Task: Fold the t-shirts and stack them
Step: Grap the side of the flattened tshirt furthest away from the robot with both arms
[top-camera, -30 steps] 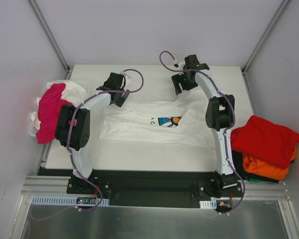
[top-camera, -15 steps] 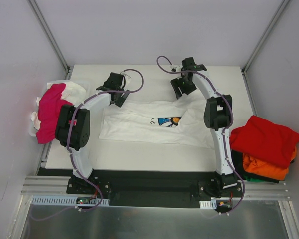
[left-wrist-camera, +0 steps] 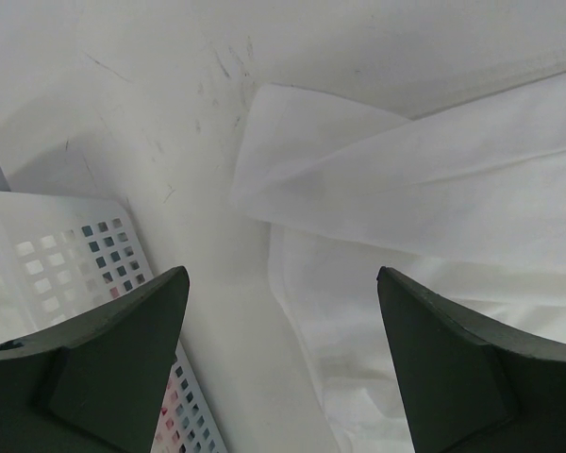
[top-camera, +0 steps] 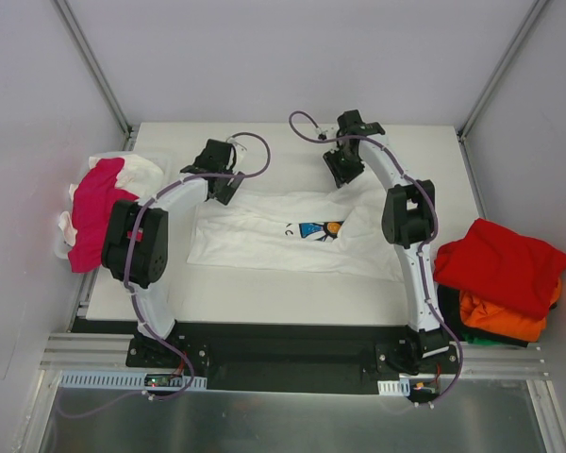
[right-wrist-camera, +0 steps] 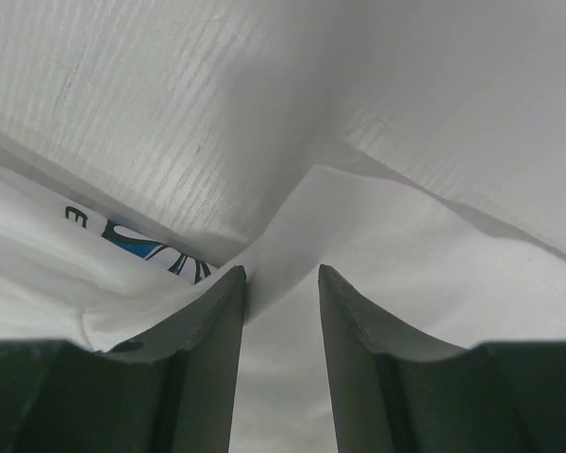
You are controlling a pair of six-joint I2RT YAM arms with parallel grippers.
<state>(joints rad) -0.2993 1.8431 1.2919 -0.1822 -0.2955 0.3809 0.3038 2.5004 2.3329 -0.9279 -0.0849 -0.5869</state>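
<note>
A white t-shirt (top-camera: 283, 236) with a blue print (top-camera: 321, 229) lies spread flat in the middle of the table. My left gripper (top-camera: 223, 181) hovers over its far left corner. In the left wrist view it (left-wrist-camera: 283, 274) is wide open and empty above the folded sleeve (left-wrist-camera: 358, 160). My right gripper (top-camera: 343, 168) is at the shirt's far edge. In the right wrist view it (right-wrist-camera: 278, 269) has its jaws narrowly apart, and a raised fold of the white shirt (right-wrist-camera: 292, 226) reaches up to its tips. The blue print (right-wrist-camera: 146, 250) shows to its left.
A white basket (top-camera: 68, 247) at the left edge holds a magenta tee (top-camera: 94, 212) and white cloth (top-camera: 137, 168); its grid wall shows in the left wrist view (left-wrist-camera: 66, 255). At the right edge a red tee (top-camera: 505, 264) lies on an orange one (top-camera: 500, 316).
My right gripper has come down a little and slightly toward the near side at the shirt's far edge. The left gripper and the shirt have hardly moved.
</note>
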